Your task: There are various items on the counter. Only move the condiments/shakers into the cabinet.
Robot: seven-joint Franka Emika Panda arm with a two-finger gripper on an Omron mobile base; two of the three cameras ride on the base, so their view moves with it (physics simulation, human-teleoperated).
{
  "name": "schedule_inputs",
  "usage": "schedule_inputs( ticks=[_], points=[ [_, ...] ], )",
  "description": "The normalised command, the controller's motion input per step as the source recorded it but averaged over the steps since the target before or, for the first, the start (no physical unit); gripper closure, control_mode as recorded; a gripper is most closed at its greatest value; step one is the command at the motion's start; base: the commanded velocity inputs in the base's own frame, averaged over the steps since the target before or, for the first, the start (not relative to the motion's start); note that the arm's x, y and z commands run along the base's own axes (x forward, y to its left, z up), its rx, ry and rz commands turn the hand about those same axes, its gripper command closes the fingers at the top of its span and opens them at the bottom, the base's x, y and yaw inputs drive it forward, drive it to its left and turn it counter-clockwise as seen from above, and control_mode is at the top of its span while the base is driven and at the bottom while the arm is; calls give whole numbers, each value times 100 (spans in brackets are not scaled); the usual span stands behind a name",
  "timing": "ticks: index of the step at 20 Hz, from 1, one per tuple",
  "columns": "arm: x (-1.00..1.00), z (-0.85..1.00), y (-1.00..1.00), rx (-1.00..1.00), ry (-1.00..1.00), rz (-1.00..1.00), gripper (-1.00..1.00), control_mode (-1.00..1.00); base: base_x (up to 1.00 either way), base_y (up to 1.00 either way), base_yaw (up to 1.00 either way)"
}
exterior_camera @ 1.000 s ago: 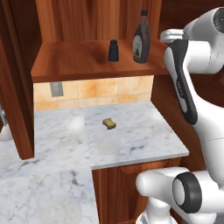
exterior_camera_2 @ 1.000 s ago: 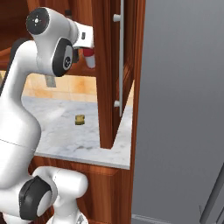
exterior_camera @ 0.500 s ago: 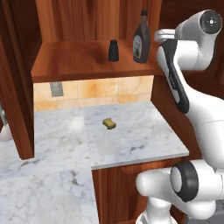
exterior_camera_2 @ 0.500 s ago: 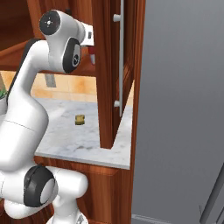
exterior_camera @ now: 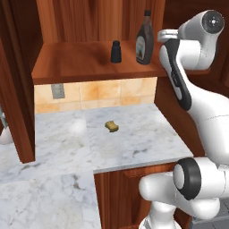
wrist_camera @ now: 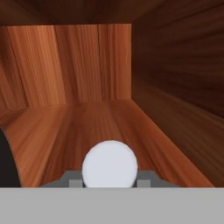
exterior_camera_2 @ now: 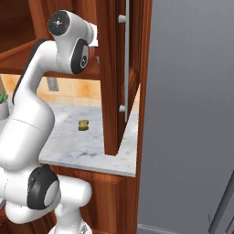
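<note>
the arm reaches up into the cabinet [exterior_camera: 94,62], its hand at the right end of the shelf board beside the side wall. in the hand view the gripper [wrist_camera: 109,181] sits at the bottom, its fingers pressed against either side of a round white cap [wrist_camera: 110,165], which reads as the small red bottle seen from above; the jaws are clamped on it. in the right base view a sliver of red [exterior_camera_2: 97,53] shows just beside the hand, at the edge of the cabinet door [exterior_camera_2: 119,73]. whether the bottle's base touches the shelf cannot be told.

on the shelf, left of the hand, the dark brown bottle [exterior_camera: 144,39] stands upright with its label facing forward. the small black shaker [exterior_camera: 116,52] stands upright just to its left, apart from it. a dark curved edge [wrist_camera: 8,162] at the left of the hand view is too cropped to name.

below, the counter [exterior_camera: 134,143] carries the yellow-brown spongy lump [exterior_camera: 112,126], lying alone near the middle of the slab, well apart from the tiled wall [exterior_camera: 103,94]. the lump [exterior_camera_2: 83,124] also shows in the right base view, on the marble left of the open door.
</note>
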Motion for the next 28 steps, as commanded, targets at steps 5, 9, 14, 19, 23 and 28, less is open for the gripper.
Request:
schedule_inputs(
  ticks=[5, 9, 14, 19, 23, 28],
  points=[
    [31, 0, -2, 0, 0, 0, -100, -100, 0, 0, 0],
    [29, -3, 0, 0, 0, 0, -100, -100, 0, 0, 0],
    [19, 0, 0, 0, 0, 0, -100, -100, 0, 0, 0],
    [20, -2, 0, 0, 0, 0, -100, -100, 0, 0, 0],
    [-9, 0, 0, 0, 0, 0, -100, -100, 0, 0, 0],
    [-18, 0, 0, 0, -3, 0, -100, -100, 0, 0, 0]
  ],
)
